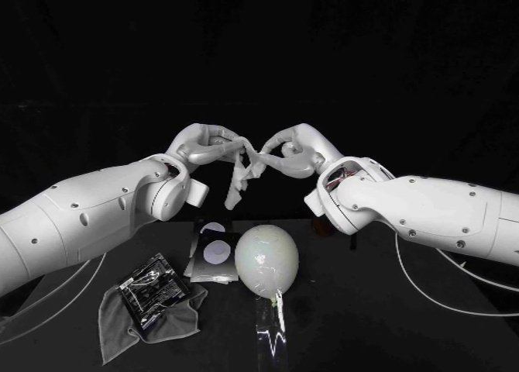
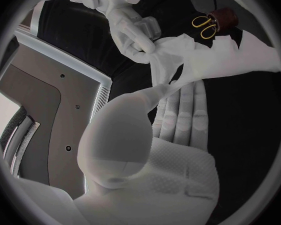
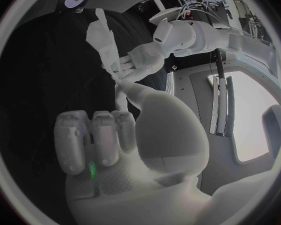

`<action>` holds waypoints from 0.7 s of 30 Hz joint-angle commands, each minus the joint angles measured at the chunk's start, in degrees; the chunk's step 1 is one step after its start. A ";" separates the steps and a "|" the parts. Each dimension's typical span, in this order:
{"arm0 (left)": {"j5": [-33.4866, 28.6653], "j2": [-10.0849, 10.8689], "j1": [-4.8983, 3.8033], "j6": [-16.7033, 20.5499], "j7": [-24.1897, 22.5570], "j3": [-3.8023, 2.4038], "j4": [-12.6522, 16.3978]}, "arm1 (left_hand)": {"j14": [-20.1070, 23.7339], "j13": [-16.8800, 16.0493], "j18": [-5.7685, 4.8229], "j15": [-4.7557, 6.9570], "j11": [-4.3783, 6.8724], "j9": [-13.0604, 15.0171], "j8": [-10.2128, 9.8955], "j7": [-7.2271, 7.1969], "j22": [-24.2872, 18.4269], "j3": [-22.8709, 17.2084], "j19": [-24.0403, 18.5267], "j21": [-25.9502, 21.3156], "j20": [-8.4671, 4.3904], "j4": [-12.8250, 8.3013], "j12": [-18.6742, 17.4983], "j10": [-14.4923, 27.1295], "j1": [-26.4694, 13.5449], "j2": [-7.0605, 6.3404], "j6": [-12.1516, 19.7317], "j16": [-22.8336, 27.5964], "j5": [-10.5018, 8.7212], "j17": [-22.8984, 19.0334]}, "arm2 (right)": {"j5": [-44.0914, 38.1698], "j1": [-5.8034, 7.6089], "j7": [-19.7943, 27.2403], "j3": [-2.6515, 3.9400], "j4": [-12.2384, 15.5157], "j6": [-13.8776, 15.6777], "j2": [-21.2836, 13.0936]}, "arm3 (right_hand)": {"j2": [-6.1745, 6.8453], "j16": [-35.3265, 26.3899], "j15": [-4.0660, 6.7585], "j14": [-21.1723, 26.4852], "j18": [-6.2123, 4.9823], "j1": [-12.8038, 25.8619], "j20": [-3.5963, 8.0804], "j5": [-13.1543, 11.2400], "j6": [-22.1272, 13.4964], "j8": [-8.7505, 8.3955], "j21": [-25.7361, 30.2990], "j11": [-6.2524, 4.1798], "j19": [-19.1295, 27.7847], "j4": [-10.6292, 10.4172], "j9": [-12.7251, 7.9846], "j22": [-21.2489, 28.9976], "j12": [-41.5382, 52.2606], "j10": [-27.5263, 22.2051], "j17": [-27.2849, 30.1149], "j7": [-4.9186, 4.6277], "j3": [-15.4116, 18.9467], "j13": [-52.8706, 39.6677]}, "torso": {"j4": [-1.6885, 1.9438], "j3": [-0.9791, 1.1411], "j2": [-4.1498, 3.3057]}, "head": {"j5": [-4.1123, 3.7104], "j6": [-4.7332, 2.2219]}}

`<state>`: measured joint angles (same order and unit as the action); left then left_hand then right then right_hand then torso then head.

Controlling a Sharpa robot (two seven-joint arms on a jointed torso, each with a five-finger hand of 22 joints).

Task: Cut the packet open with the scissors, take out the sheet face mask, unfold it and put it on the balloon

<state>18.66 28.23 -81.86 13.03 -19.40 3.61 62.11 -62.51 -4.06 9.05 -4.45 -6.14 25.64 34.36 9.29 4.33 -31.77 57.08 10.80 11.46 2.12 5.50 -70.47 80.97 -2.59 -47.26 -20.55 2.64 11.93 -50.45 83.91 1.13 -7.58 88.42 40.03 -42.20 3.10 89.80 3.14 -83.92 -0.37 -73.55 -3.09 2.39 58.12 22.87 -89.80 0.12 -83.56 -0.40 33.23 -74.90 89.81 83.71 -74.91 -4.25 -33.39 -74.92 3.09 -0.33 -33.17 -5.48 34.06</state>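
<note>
Fingers [image 1: 226, 147] of left hand [image 1: 201, 144] and right hand [image 1: 295, 149] pinching limp, crumpled, perhaps half-folded white sheet mask [image 1: 238, 184]

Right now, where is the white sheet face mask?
In the head view the white sheet face mask hangs at centre, held between the left hand and right hand, above the pale egg-shaped balloon.

No word, number or brand can be read anywhere. The dark packet [image 1: 153, 285] on the tabletop [image 1: 371, 318], at eight o'clock from the balloon [image 1: 267, 260], bears pale flecks too small to make out, and the dark card [image 1: 215, 267] at ten o'clock shows plain white ovals
</note>
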 commanded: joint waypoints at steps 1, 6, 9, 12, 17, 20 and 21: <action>0.79 -0.69 0.18 3.32 -2.59 -0.02 -1.29 | 1.21 0.06 -0.48 -0.25 -0.09 6.76 -0.47 0.03 -0.24 -0.08 -1.04 -0.54 0.35 0.20 -0.38 -0.49 -0.02 -0.69 -0.58 0.72 0.11 -0.01 | 1.06 0.41 0.47 0.15 1.03 -0.35 -0.34 | 0.10 0.20 0.23 -6.08 0.37 -0.66 0.14 0.39 0.31 0.24 -0.20 -0.19 -6.44 -0.03 0.37 -15.10 0.19 6.29 -15.09 0.09 -0.25 -15.08 | -0.03 -0.02 -0.02 | -0.06 -0.22; -0.62 -1.56 0.78 4.53 -5.55 0.02 -3.11 | 6.38 0.08 -1.30 -1.75 -0.54 6.14 -1.22 0.29 -0.71 -0.65 -5.79 -3.36 2.27 0.51 -0.75 -0.51 -0.09 -0.99 -1.12 3.72 0.08 -0.64 | 2.22 1.24 -0.14 0.32 2.02 -1.26 -0.64 | 0.10 0.20 0.24 -6.08 0.37 -0.68 0.14 0.39 0.30 0.25 -0.20 -0.19 -6.44 -0.02 0.37 -15.10 0.19 6.29 -15.09 0.09 -0.28 -15.08 | 0.07 0.00 -0.04 | -0.16 -0.45; -2.09 -2.15 1.27 5.52 -7.57 0.02 -4.21 | 7.00 0.08 -1.30 -1.90 -0.60 6.01 -1.40 0.32 -0.73 -0.78 -6.84 -4.05 2.86 0.60 -0.89 -0.45 -0.05 -1.10 -1.25 4.16 0.08 -0.64 | 3.33 1.67 -0.61 0.39 2.43 -2.19 -0.52 | 0.10 0.20 0.24 -6.08 0.37 -0.69 0.14 0.39 0.30 0.25 -0.20 -0.19 -6.44 -0.02 0.37 -15.10 0.19 6.29 -15.09 0.09 -0.29 -15.08 | 0.03 -0.02 -0.04 | -0.07 -0.68; -3.46 -2.75 1.91 6.15 -9.28 0.01 -5.04 | 7.23 0.07 -1.21 -1.98 -0.63 5.91 -1.54 0.35 -0.71 -0.90 -7.66 -4.60 3.30 0.63 -0.97 -0.43 0.03 -1.18 -1.32 4.40 0.09 -0.58 | 4.24 1.92 -0.89 0.43 2.65 -2.84 -0.02 | 0.10 0.20 0.24 -6.08 0.37 -0.69 0.14 0.39 0.30 0.25 -0.20 -0.19 -6.44 -0.02 0.37 -15.10 0.19 6.29 -15.09 0.09 -0.29 -15.08 | 0.01 -0.07 -0.05 | -0.12 -0.75; -5.20 -3.82 2.99 6.71 -11.48 -0.01 -5.99 | 7.25 0.07 -1.16 -1.98 -0.63 5.90 -1.56 0.36 -0.69 -0.92 -7.69 -4.63 3.32 0.61 -0.99 -0.41 0.07 -1.20 -1.31 4.42 0.09 -0.57 | 5.17 2.30 -1.06 0.55 2.09 -3.04 1.61 | 0.08 0.20 0.24 -6.08 0.37 -0.70 0.14 0.39 0.29 0.25 -0.20 -0.19 -6.44 -0.02 0.37 -15.10 0.19 6.29 -15.09 0.09 -0.32 -15.08 | 0.11 -0.03 -0.09 | -0.13 -1.05; -6.35 -4.28 3.59 6.95 -12.46 -0.02 -6.37 | 7.34 0.08 -1.03 -2.02 -0.67 5.86 -1.63 0.40 -0.65 -0.97 -7.75 -4.69 3.39 0.58 -1.06 -0.32 0.15 -1.23 -1.30 4.51 0.09 -0.56 | 5.66 2.63 -1.09 0.61 1.20 -3.18 2.79 | 0.07 0.20 0.24 -6.08 0.37 -0.71 0.14 0.40 0.28 0.25 -0.20 -0.19 -6.44 -0.02 0.38 -15.10 0.19 6.29 -15.09 0.08 -0.34 -15.08 | 0.08 -0.04 -0.12 | -0.07 -1.20; -6.77 -4.47 3.81 7.03 -12.76 -0.03 -6.56 | 7.41 0.09 -0.93 -2.05 -0.71 5.83 -1.68 0.45 -0.65 -0.99 -7.85 -4.77 3.45 0.58 -1.11 -0.25 0.19 -1.24 -1.28 4.59 0.09 -0.55 | 6.01 2.73 -1.12 0.62 0.75 -3.34 3.29 | 0.07 0.20 0.24 -6.08 0.37 -0.70 0.14 0.40 0.28 0.25 -0.20 -0.18 -6.44 -0.02 0.38 -15.10 0.19 6.29 -15.09 0.08 -0.34 -15.08 | 0.06 -0.06 -0.10 | -0.08 -1.19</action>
<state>15.04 24.00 -78.17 18.18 -28.78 3.65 55.79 -55.48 -4.04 8.79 -6.57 -6.56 26.47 32.91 9.64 3.64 -32.43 49.65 6.38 14.84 2.78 4.65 -70.87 81.04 -3.44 -48.21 -16.27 2.43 11.32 -45.85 86.49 -0.03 -7.06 89.47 38.16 -39.28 3.03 89.60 3.05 -83.82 -0.36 -73.63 -3.09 2.64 58.02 22.87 -89.74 0.12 -83.56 -0.40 33.23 -74.95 89.70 83.71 -74.93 -4.16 -33.36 -74.94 3.18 -0.38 -33.26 -5.60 32.95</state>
